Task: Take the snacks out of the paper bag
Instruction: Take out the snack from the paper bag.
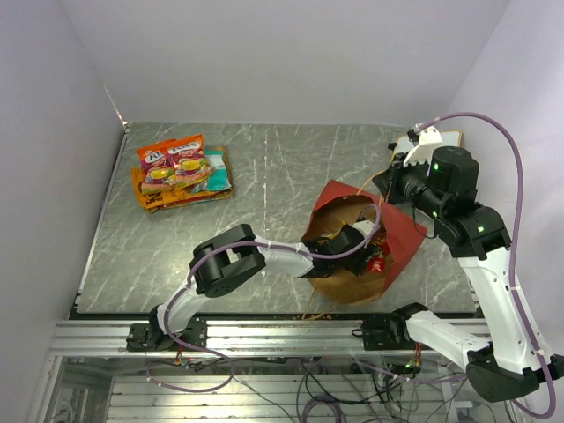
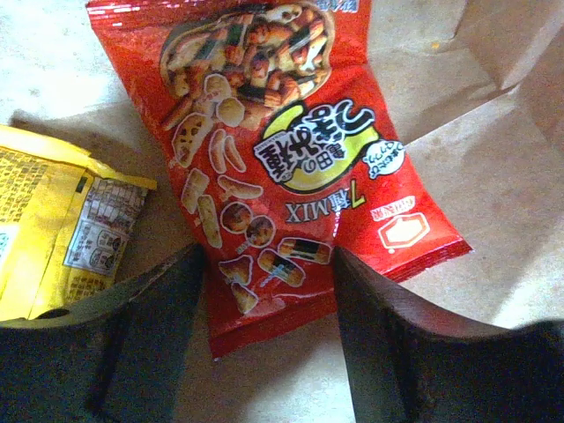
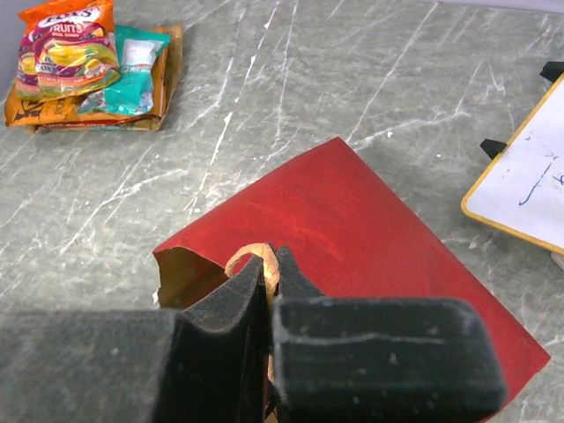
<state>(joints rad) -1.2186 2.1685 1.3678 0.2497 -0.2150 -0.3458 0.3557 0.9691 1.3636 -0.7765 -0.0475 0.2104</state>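
Lower spread left hand (image 2: pixel 264 269) onto red packet (image 2: pixel 282 150) in bag (image 3: pixel 352 229), pinch near edge; steady bag with right hand (image 3: pixel 269 291) pinching handle (image 3: pixel 249 255).

— What stands around the table (image 1: pixel 282 167)?
— Plain pale walls (image 1: pixel 291 53) at its far, left and right sides, softly lit.
— And the table itself?
— Grey marbled top with white veins; an aluminium rail (image 1: pixel 291 335) along its near edge.
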